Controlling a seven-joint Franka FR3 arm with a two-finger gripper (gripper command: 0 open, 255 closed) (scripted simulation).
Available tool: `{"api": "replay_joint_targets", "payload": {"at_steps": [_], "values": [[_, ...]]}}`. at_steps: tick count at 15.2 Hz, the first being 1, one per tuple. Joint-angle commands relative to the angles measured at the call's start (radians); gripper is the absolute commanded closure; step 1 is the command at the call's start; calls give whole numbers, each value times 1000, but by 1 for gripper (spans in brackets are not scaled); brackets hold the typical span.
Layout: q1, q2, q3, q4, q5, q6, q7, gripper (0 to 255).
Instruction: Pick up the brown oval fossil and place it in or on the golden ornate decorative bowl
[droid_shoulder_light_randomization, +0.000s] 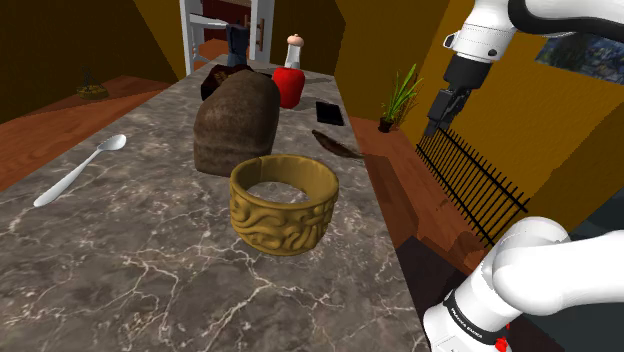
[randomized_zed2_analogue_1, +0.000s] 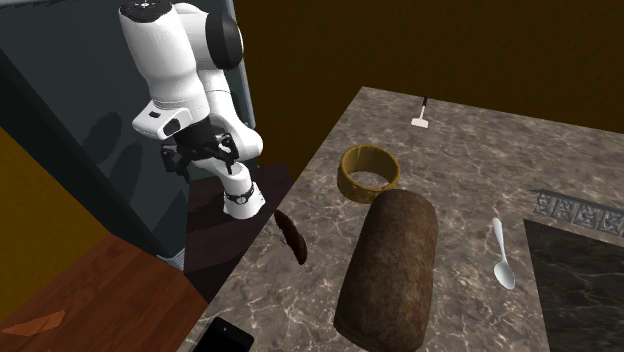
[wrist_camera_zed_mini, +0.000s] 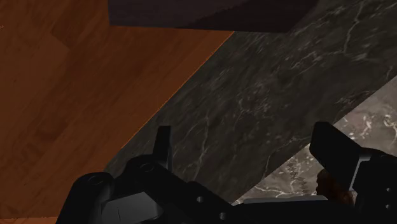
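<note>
gripper (droid_shoulder_light_randomization: 434, 125): you see it hanging off the table's edge above the wooden floor (wrist_camera_zed_mini: 63, 95), fingers (wrist_camera_zed_mini: 163, 144) spread apart, nothing between | fossil (droid_shoulder_light_randomization: 338, 146): lying flat at the edge of the marble table (droid_shoulder_light_randomization: 150, 270) (dark brown, thin), near the gripper | golden bowl (droid_shoulder_light_randomization: 284, 205): upright, apart from the fossil, just beside a big brown lump (droid_shoulder_light_randomization: 236, 120)

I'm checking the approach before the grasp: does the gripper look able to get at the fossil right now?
Probably yes: the fossil lies bare by the table edge, the gripper hangs open off that edge, and nothing stands between them.
</note>
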Motion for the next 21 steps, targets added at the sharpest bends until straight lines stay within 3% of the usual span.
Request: {"api": "replay_joint_targets", "payload": {"at_steps": [1,9,18,21], "values": [[0,0,0,0,0,0,0,0],[53,216,64,53,89,161,61,0],[106,492,132,201,158,297,113,0],[108,499,135,179,160,327,114,0]]}}
